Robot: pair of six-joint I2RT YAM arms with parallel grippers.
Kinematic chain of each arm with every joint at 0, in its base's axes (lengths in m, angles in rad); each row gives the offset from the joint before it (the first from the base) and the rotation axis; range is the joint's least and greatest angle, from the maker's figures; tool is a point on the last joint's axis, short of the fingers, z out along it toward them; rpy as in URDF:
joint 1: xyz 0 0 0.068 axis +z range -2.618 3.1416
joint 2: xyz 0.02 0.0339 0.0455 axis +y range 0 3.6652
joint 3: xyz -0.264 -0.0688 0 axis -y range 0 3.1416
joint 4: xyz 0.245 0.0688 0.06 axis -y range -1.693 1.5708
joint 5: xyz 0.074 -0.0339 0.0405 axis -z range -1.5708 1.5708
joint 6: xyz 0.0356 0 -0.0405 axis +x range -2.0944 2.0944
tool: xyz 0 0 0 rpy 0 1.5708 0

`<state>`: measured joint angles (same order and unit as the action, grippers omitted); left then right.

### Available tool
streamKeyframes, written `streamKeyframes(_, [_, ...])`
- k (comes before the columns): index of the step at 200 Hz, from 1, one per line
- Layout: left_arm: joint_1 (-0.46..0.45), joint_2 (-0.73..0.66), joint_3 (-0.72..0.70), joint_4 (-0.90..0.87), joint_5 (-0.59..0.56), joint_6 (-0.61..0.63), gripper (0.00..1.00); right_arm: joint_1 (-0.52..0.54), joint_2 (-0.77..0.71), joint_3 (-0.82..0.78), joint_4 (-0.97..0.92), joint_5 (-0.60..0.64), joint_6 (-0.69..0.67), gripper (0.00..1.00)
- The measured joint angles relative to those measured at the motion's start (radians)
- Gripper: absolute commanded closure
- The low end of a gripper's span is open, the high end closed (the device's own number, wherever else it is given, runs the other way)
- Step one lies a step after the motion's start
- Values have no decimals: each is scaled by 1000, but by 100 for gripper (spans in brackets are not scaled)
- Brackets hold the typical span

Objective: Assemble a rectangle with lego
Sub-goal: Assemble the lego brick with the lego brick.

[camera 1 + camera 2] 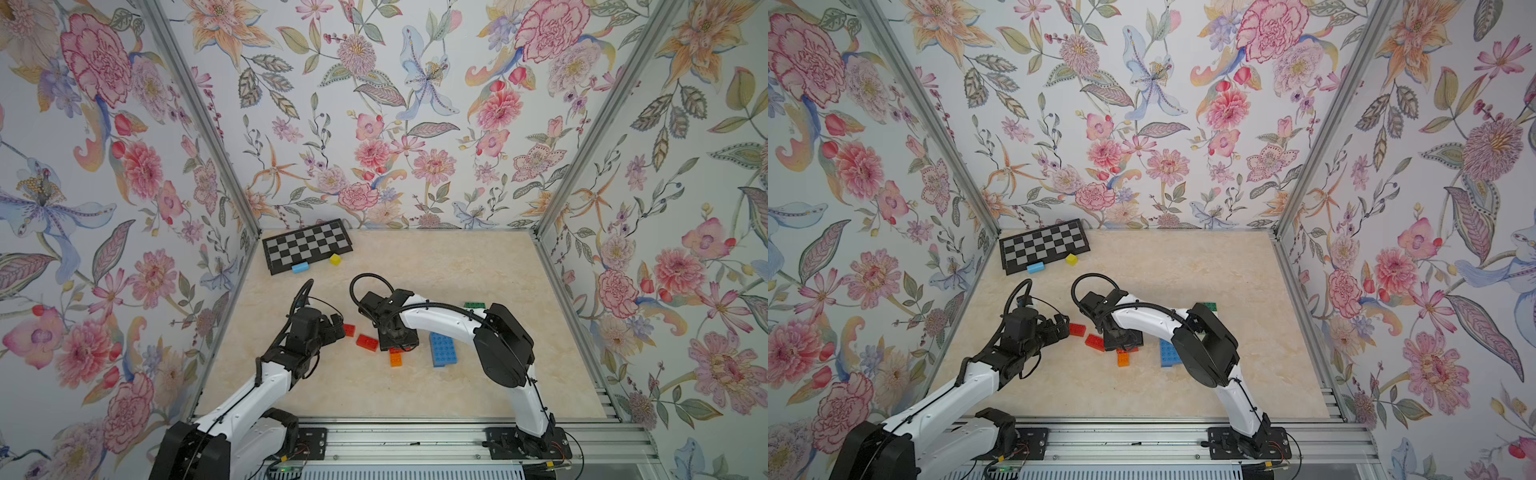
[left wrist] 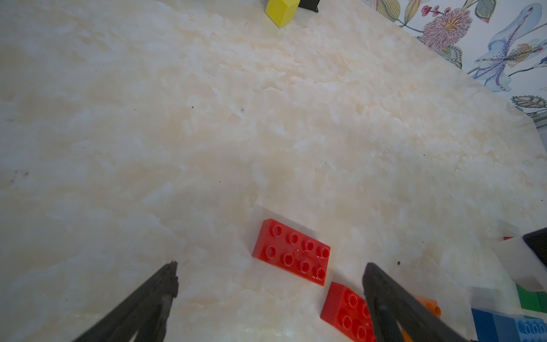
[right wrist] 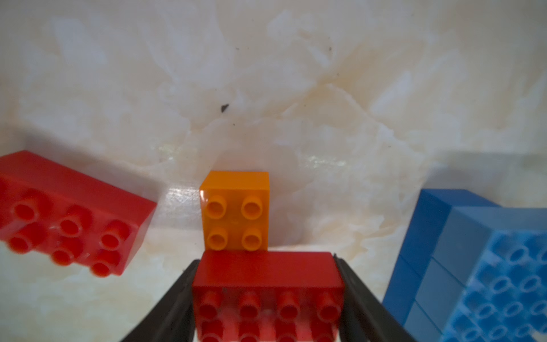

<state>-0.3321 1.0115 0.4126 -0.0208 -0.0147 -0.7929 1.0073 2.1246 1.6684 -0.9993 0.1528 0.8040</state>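
My right gripper (image 3: 266,260) is shut on a red lego brick (image 3: 268,284), its fingers pressed on the brick's two short ends. An orange brick (image 3: 235,211) lies just beyond it, touching it. In both top views the wrist hides this grip, beside the orange brick (image 1: 396,359). Two more red bricks (image 1: 349,329) (image 1: 367,342) lie to the left. My left gripper (image 2: 270,278) is open and empty over the table, close to those red bricks (image 2: 291,251) (image 2: 346,311). A block of joined blue bricks (image 1: 443,349) lies to the right, and a green brick (image 1: 474,305) behind the right arm.
A folded chessboard (image 1: 307,245) lies at the back left. A light blue block (image 1: 300,267) and a yellow cube (image 1: 335,259) sit at its front edge. Flowered walls close the table on three sides, and a metal rail (image 1: 415,440) runs along the front.
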Motion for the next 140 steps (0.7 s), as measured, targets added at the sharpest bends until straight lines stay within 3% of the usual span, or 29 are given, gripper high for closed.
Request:
streamKeyframes(32, [0, -15, 0, 1, -8, -9, 1, -1, -3, -3, 13, 14, -63, 73])
streamKeyframes(67, [0, -18, -1, 1, -15, -16, 1, -1, -11, -15, 37, 20, -85, 40])
streamKeyframes(84, [0, -18, -1, 1, -15, -18, 1, -1, -11, -14, 46, 20, -87, 32])
streamKeyframes(91, [0, -18, -1, 1, -15, -18, 1, -1, -11, -15, 47, 20, -87, 22])
streamKeyframes(101, [0, -19, -1, 1, -15, -18, 1, -1, -12, -16, 59, 22, -87, 0])
streamKeyframes(140, [0, -36, -2, 0, -16, -18, 1, -1, -16, -27, 108, 32, -93, 0])
